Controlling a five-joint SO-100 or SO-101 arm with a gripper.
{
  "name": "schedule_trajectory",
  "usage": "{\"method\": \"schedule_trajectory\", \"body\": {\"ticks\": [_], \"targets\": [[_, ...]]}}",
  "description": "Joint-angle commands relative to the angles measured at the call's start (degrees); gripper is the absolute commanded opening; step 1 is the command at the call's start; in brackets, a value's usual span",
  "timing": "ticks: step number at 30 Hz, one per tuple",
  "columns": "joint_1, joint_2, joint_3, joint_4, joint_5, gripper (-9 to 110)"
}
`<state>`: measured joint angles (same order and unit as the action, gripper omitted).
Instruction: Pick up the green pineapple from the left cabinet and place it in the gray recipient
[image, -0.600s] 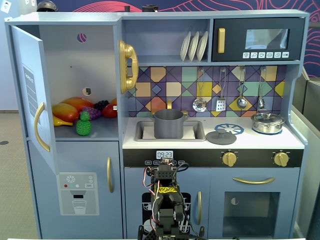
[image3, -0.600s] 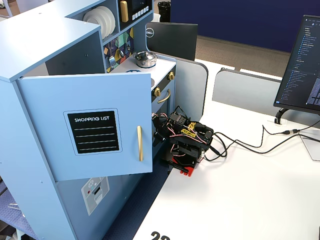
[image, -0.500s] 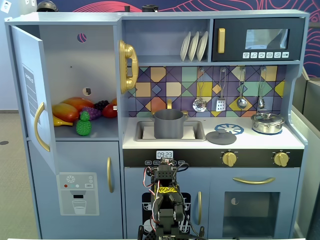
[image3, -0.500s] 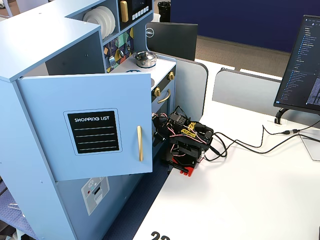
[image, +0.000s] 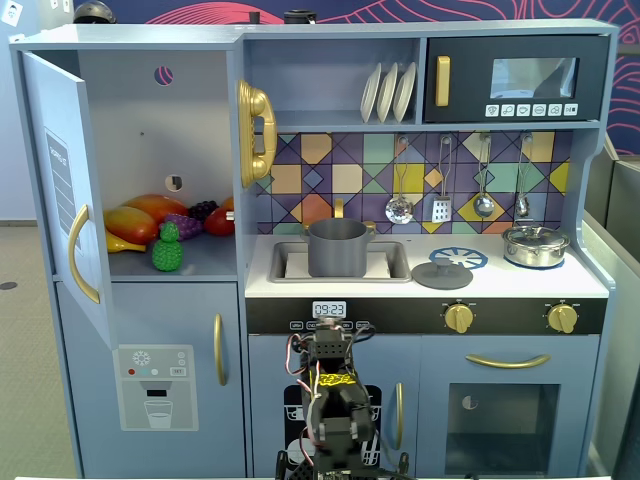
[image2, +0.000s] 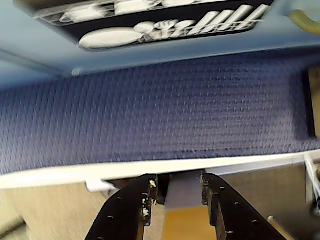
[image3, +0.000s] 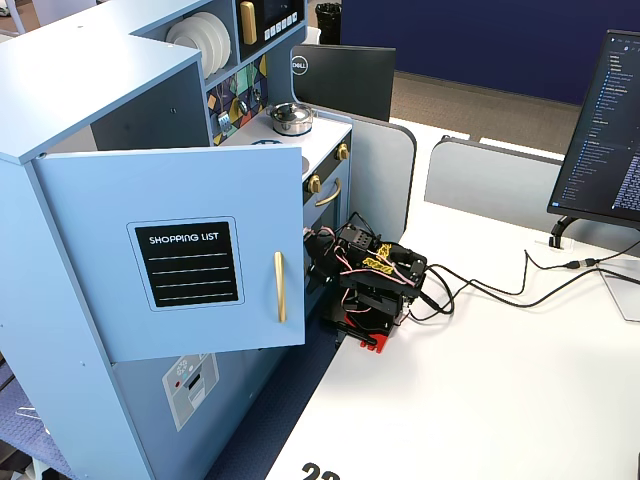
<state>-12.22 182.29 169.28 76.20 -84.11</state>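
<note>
Left cabinet (image: 150, 140) door stands wide open, green pineapple (image: 167, 249) up front on its shelf, touching the grapes (image: 190, 220) and near the mango (image: 140, 215), gray recipient (image: 337, 248) sits in the sink, and my gripper (image2: 176, 186) hangs low, folded, jaws slightly parted and empty; I reckon a sloppy reach clips the door edge or drags the grapes out

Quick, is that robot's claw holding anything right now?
Gripper: open, fingers apart, holding nothing. The green pineapple sits in the left cabinet.
</note>
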Motion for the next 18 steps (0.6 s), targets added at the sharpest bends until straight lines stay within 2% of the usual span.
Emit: {"method": "schedule_trajectory", "body": {"ticks": [1, 3, 6, 12, 18], "targets": [[-21.36, -1.41, -14.06, -13.18, 8.44, 0], [-29.88, -7.47, -19.86, -31.64, 5.1, 0], [-36.04, -17.4, -26.46, -53.17, -3.34, 0], [-38.41, -28.39, -36.65, -61.7, -5.27, 6], [-35.95, -38.06, -42.36, -67.24, -2.64, 26]]}}
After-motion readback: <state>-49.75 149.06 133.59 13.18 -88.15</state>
